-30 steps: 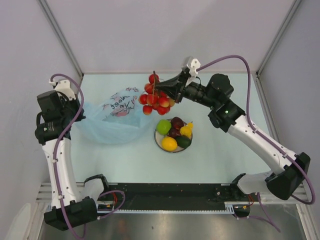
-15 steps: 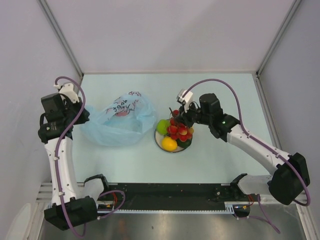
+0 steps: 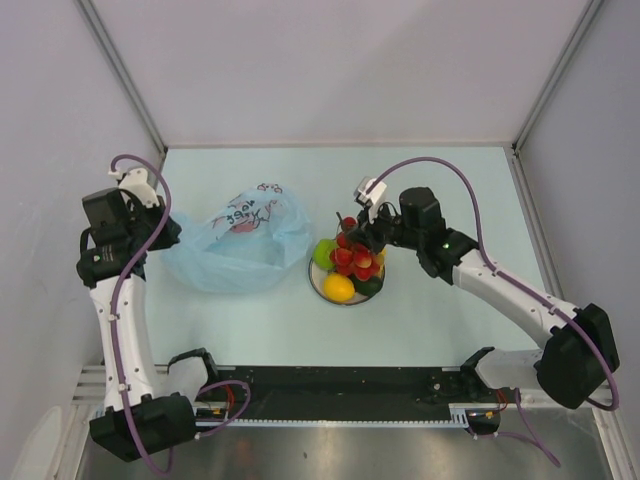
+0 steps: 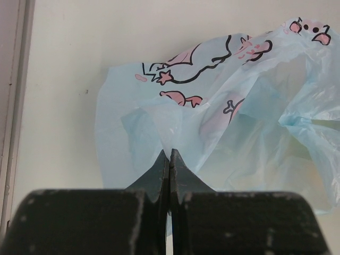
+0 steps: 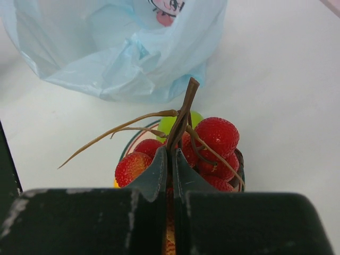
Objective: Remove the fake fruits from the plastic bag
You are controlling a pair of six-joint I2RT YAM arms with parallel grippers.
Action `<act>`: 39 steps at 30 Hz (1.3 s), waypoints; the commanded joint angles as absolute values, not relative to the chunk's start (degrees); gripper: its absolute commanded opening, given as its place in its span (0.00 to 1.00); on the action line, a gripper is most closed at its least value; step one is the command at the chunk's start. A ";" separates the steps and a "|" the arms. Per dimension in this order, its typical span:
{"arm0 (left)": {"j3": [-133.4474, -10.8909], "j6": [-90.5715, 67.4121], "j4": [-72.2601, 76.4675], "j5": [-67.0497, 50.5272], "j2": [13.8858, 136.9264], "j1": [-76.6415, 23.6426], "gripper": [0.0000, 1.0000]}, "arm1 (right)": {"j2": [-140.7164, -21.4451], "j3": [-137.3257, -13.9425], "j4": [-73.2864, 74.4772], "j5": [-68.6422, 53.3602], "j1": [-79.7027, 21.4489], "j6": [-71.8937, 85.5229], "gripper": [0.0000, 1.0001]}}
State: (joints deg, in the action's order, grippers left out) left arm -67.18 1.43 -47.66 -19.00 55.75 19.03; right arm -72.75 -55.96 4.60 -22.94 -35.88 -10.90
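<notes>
While the right tool point(image 3: 360, 238) is pressing its fingers together on the brown stem point(image 5: 183, 111) of the red berries point(image 3: 356, 259), the cluster is hanging right over the round plate point(image 3: 317, 281) near the middle of the counter point(image 3: 440, 180). In the right wrist view thin dry twigs are trailing off that stem to the left, and the berries are bunching just below the fingertips. Other fake fruits are lying on the plate, outside the bag: a green apple point(image 3: 324, 252) at its left side, a yellow fruit point(image 3: 339, 288) at its near edge and a dark green fruit point(image 3: 369, 285) beside that, partly covered by the berries.

Just left of the plate the plastic bag point(image 3: 240, 245) is slumping on the counter, pale blue, crinkled and printed with pink and black figures. At the bag's left edge the left tool point(image 3: 168, 232) is keeping its fingers shut tight. In the left wrist view a crease in the plastic is running up to the fingertips, so they are probably nipping a thin fold, though the contact itself is hard to make out.
</notes>
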 commanded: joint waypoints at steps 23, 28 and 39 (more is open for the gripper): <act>-66.18 -1.49 -45.61 -23.73 55.46 21.71 0.00 | -77.25 -48.25 -10.55 -24.08 -32.78 -0.26 0.19; -65.92 -1.49 -45.44 -23.73 55.63 21.80 0.01 | -77.52 -48.34 -10.90 -24.61 -32.70 1.05 0.25; -65.48 -1.58 -45.18 -23.99 55.72 21.97 0.00 | -78.31 -48.69 -13.53 -29.18 -32.70 3.08 0.00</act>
State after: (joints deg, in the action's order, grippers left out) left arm -65.45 -0.30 -46.96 -22.76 55.83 21.30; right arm -77.91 -48.01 -9.21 -26.20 -32.86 1.80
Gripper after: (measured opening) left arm 0.005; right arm 0.037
